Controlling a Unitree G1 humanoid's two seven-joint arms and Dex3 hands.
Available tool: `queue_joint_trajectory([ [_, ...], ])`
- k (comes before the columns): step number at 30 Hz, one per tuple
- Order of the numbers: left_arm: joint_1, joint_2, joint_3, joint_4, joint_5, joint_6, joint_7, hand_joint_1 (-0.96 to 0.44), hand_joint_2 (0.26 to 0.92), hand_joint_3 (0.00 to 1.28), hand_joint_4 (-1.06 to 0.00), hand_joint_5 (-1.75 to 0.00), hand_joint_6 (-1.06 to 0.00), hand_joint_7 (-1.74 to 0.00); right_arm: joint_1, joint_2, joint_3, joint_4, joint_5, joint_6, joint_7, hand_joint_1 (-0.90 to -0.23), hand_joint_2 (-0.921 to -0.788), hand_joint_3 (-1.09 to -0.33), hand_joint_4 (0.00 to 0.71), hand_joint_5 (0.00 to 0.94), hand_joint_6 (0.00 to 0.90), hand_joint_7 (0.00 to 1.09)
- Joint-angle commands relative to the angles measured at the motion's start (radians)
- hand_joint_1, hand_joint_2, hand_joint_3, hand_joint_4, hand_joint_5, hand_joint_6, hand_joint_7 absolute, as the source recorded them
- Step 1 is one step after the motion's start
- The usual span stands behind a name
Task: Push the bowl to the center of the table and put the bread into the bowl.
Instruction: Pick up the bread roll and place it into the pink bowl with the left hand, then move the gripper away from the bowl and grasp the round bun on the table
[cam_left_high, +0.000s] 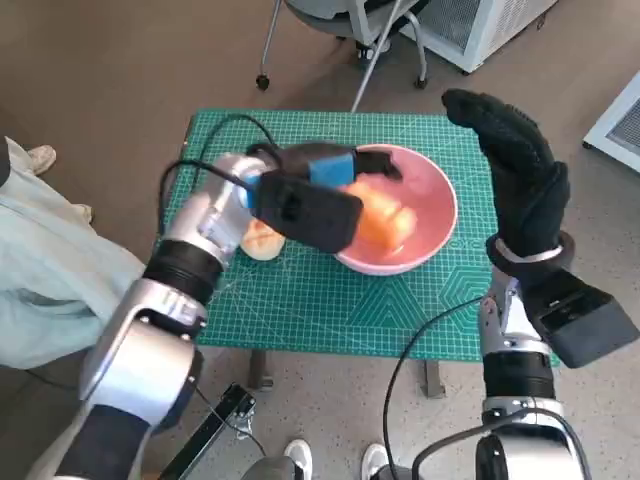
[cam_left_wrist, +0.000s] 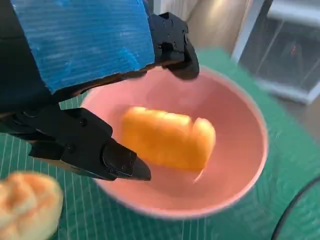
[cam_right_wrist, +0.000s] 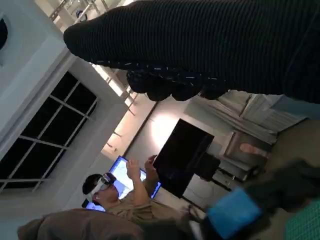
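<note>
My left hand (cam_left_high: 318, 195) covers part of the pink bowl (cam_left_high: 437, 228), so I can't see all of it from above. An orange bread (cam_left_wrist: 167, 137) is inside the bowl, and my fingers (cam_left_wrist: 122, 162) are spread apart around it, holding nothing. Another bread (cam_left_wrist: 25, 205) lies on the green mat (cam_left_high: 330, 300) beside the bowl. My right hand (cam_left_high: 520, 170) is flat and open, holding nothing.

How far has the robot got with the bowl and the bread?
Mostly done, it seems. The pink bowl sits near the middle of the green mat, and one bread already lies inside it. The left hand hovers over the bowl with fingers apart, holding nothing. The right hand is raised beside the table, holding nothing. A second bread lies on the mat beside the bowl; perhaps that goes in next.
</note>
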Motion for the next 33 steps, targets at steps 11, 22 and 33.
queue_joint_trajectory([
  [11,0.141,0.206,0.146,-0.278,-0.148,-0.004,-0.081,-0.09,0.824,0.0,-0.15,0.0,-0.28,-0.11,0.029,-0.005,0.0,-0.004,0.0,0.019,-0.004,-0.579,-0.921,-0.68,0.371,0.0,0.045,0.78],
  [22,0.228,0.306,0.14,-0.409,-0.119,0.11,-0.138,-0.03,0.826,0.01,-0.18,-0.01,-0.32,-0.06,0.026,-0.008,0.002,-0.004,-0.004,0.016,-0.005,-0.573,-0.921,-0.682,0.371,0.0,0.047,0.78],
  [33,0.241,0.305,0.087,-0.336,-0.066,0.157,-0.141,-0.05,0.816,0.0,-0.17,0.0,-0.32,-0.04,0.018,-0.007,0.006,0.004,0.0,0.019,0.003,-0.567,-0.921,-0.684,0.371,0.0,0.046,0.78],
])
